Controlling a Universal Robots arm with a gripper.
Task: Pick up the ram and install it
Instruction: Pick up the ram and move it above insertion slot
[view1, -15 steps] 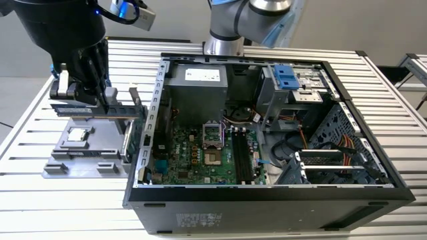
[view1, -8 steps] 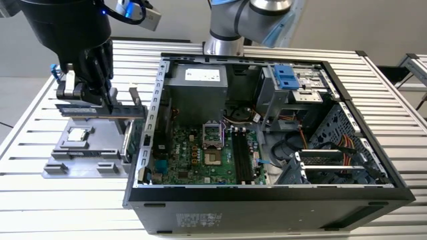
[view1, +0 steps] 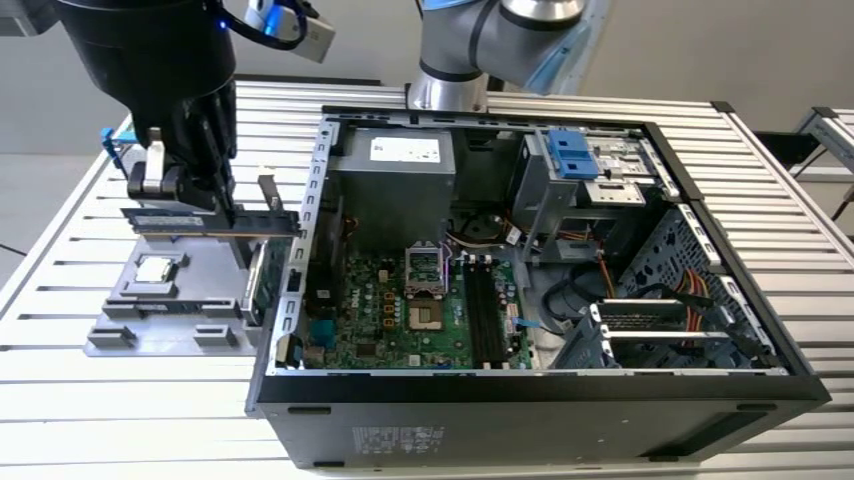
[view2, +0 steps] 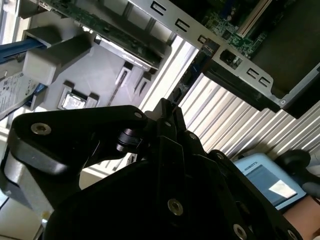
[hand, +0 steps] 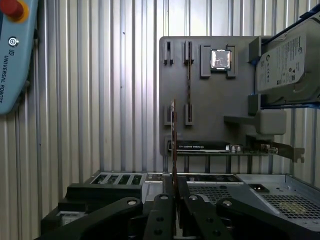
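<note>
In the exterior view, the ram (view1: 260, 226) hangs level above the grey holder tray (view1: 160, 325), just outside the open computer case's (view1: 694, 215) left wall. My gripper (view1: 200, 205) is shut on it from above, near the stick's middle. The first wrist view has the ram (hand: 173, 135) edge-on as a thin line rising from between my fingers (hand: 162, 212), over the tray (hand: 215, 100). In the second wrist view the ram (view2: 189, 80) sticks out past the dark gripper body toward the case wall. Long black memory slots (view1: 483, 310) lie on the green motherboard inside the case.
The tray holds a small square silver chip (view1: 156, 268), an expansion card (hand: 210, 147) on edge and a silver drive (hand: 285, 65). A power supply (view1: 400, 165) and cables fill the case's back. A blue pendant (hand: 12, 55) lies on the ribbed table (hand: 100, 100).
</note>
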